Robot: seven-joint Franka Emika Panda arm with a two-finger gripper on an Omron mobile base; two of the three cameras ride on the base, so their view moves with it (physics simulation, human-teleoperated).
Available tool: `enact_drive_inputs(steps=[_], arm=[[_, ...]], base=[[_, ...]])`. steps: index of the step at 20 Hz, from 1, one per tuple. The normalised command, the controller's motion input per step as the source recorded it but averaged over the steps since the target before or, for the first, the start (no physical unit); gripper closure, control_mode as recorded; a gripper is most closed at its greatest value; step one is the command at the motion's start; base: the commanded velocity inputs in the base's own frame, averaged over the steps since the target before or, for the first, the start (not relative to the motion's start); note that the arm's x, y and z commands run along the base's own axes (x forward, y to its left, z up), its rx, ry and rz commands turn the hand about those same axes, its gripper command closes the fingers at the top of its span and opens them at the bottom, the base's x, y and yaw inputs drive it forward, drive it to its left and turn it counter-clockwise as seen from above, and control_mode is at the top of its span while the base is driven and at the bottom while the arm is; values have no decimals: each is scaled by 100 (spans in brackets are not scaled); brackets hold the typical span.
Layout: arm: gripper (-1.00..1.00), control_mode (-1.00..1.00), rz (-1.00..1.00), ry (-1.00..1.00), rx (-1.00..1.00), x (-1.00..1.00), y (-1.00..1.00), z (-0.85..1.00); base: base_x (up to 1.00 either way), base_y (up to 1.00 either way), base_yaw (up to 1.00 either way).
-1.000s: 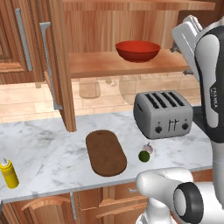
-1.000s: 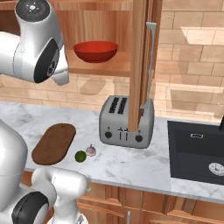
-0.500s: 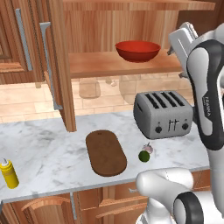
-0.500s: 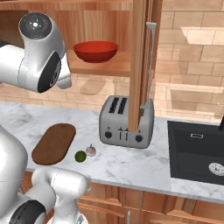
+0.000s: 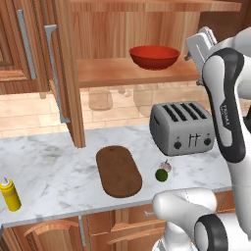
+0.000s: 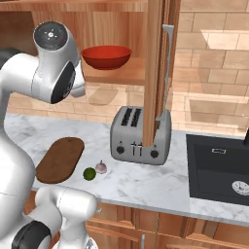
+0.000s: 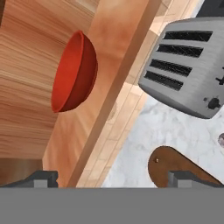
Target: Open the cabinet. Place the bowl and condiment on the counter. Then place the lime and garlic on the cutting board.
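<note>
Cabinet (image 5: 63,73) open, condiment (image 5: 10,193) already down on the surface (image 5: 44,162), so we're on the bowl (image 5: 154,57), sitting on the lower shelf (image 5: 122,72); gripper (image 7: 109,177) wide open, empty, off to its side — next we close in on its rim.

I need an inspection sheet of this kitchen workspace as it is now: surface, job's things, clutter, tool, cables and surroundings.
Surface: white marble counter, dry.
Job's things: cabinet doors open; red bowl on its lower shelf; condiment on the counter, far left; cutting board bare; lime and garlic on the counter beside the board.
Clutter: toaster.
Tool: tool open, holding nothing, right of the bowl at shelf height.
Cables: nothing seen.
Surroundings: black sink, tiled wall.
</note>
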Motion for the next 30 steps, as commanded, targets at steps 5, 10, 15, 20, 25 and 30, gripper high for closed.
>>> enact_drive_inputs(steps=[5, 10, 15, 20, 25, 30], arm=[[-100, -100, 0, 0, 1, 38, -12, 11], [-100, -100, 0, 0, 0, 33, -3, 0], [-100, -100, 0, 0, 0, 32, -1, -3], [-100, -100, 1, 0, 0, 34, -1, -4], [-100, -100, 3, 0, 0, 24, -4, 0], [-100, -100, 3, 0, 0, 13, -10, -2]], base=[[0, 0, 0], [0, 0, 0], [0, 0, 0], [0, 0, 0], [0, 0, 0], [0, 0, 0]])
